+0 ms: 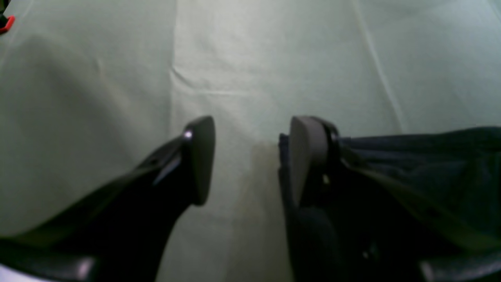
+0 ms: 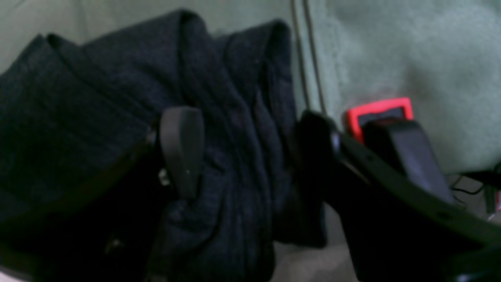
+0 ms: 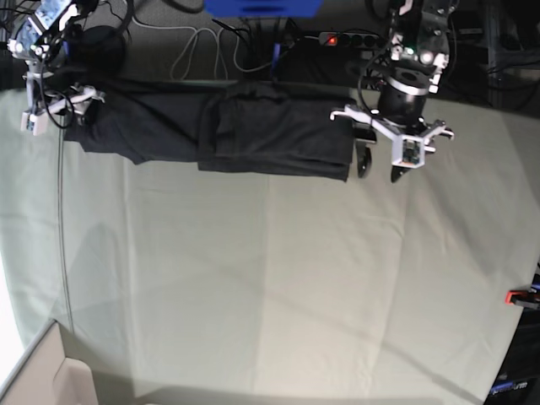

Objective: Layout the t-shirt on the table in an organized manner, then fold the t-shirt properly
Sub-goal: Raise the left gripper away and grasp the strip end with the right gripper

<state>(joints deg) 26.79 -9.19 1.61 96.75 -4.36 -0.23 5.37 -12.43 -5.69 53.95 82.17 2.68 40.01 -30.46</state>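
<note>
The dark t-shirt (image 3: 253,126) lies as a long folded strip along the far edge of the table (image 3: 270,287). My left gripper (image 3: 380,169) hovers just off the strip's right end, open, with only table cloth between its fingers (image 1: 201,156). In the left wrist view the t-shirt (image 1: 422,164) lies behind the right-hand finger. My right gripper (image 3: 61,105) is at the strip's left end. Its jaws stand wide apart around bunched folds of the t-shirt (image 2: 235,117). One finger (image 2: 182,149) rests against the cloth without pinching it.
A red clamp (image 2: 377,111) sits at the table edge right behind my right gripper. Another clamp (image 3: 516,296) is on the right edge. Cables and a power strip (image 3: 337,38) lie beyond the far edge. The table's pale cloth is creased.
</note>
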